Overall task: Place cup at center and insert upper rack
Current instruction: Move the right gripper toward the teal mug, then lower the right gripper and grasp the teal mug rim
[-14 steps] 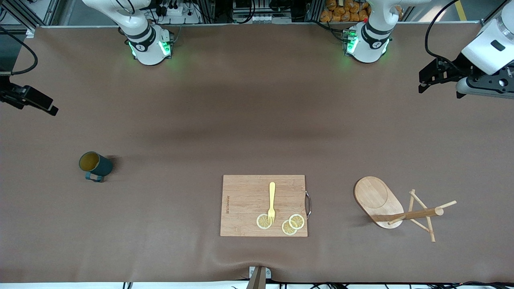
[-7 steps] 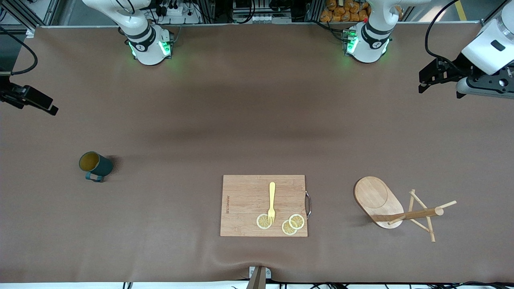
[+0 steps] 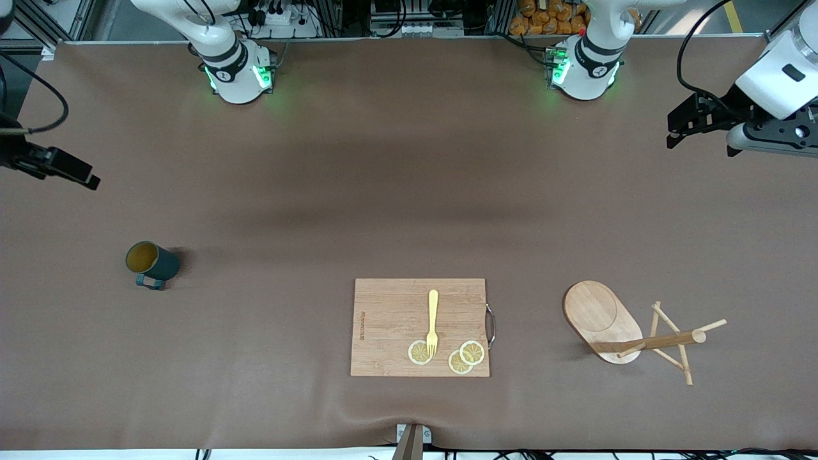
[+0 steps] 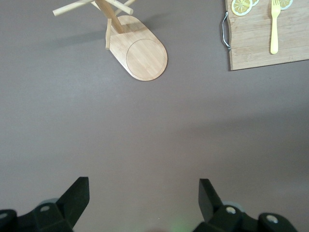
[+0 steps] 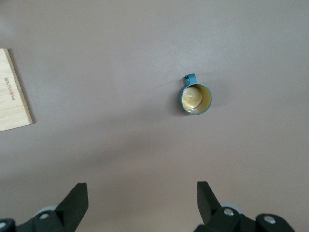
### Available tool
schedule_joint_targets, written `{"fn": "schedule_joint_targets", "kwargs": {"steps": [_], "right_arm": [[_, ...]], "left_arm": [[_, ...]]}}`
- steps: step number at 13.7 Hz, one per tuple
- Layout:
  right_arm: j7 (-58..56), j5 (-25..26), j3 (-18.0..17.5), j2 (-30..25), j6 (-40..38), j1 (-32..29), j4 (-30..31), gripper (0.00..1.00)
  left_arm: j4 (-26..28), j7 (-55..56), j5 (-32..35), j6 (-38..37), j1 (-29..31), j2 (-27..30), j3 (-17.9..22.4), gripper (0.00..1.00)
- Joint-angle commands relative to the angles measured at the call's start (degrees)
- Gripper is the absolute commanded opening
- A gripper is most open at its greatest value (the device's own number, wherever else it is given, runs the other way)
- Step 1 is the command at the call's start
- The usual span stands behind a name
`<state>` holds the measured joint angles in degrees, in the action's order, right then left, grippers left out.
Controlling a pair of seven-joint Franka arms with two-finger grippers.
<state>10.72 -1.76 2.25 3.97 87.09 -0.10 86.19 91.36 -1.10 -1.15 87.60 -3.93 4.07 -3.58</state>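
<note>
A wooden cutting board (image 3: pixel 420 327) lies nearest the front camera at mid-table, carrying a yellow fork (image 3: pixel 432 322) and three lemon slices (image 3: pixel 471 352), as two robot arms hang above the table's ends with nothing in hand.

The upper rack (image 3: pixel 632 333), a light wooden mug tree, stands upright beside the board toward the left arm's end, its oval base flat on the cloth and its post pointing up, pegs splayed. It sits nearer the front camera than the spot under the left gripper (image 3: pixel 687 121), which hangs over bare table at that end, jaws spread wide and empty. In the left wrist view the rack (image 4: pixel 126 43) lies well ahead of the open fingers (image 4: pixel 75 195).

The cup (image 3: pixel 151 263) stands upright toward the right arm's end, mouth up, handle turned toward the front camera. The right gripper (image 3: pixel 61 167) hangs over the table edge there, jaws likewise wide and holding nothing; its wrist view shows the cup (image 5: pixel 195 98) well apart from the fingertips (image 5: pixel 205 195) and off their midline.

By position, each arm looks the closer one for the piece at its own end, and the cup probably comes first, carried in toward the middle of the table.
</note>
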Motion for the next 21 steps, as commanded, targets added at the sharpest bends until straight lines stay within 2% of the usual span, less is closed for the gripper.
{"fn": "schedule_joint_targets", "kwargs": {"steps": [1, 7, 11, 17, 21], "right_arm": [[0.1, 0.9, 0.2, 1.8, -0.8, 0.5, -0.3, 1.00], [-0.3, 1.3, 0.2, 6.3, 3.7, -0.7, 3.4, 1.00], [-3.9, 3.8, 0.2, 9.6, 6.4, -1.9, 4.3, 1.00], [-5.3, 4.0, 0.3, 10.4, 18.0, -3.1, 13.2, 1.00], [-6.8, 4.3, 0.3, 13.0, 20.3, -4.3, 13.6, 1.00]], "left_arm": [[-0.8, -0.7, -0.3, -1.0, 0.6, -0.4, -0.1, 1.00], [-1.0, -0.8, -0.5, -1.0, 1.3, -0.4, -0.2, 1.00], [-1.0, -0.8, -0.5, -0.9, 1.2, -0.3, -0.6, 1.00], [-0.9, -0.9, -0.6, -1.0, 1.4, -0.4, -0.3, 1.00], [-0.9, -0.9, -0.6, -1.0, 1.3, -0.4, -0.3, 1.00]]}}
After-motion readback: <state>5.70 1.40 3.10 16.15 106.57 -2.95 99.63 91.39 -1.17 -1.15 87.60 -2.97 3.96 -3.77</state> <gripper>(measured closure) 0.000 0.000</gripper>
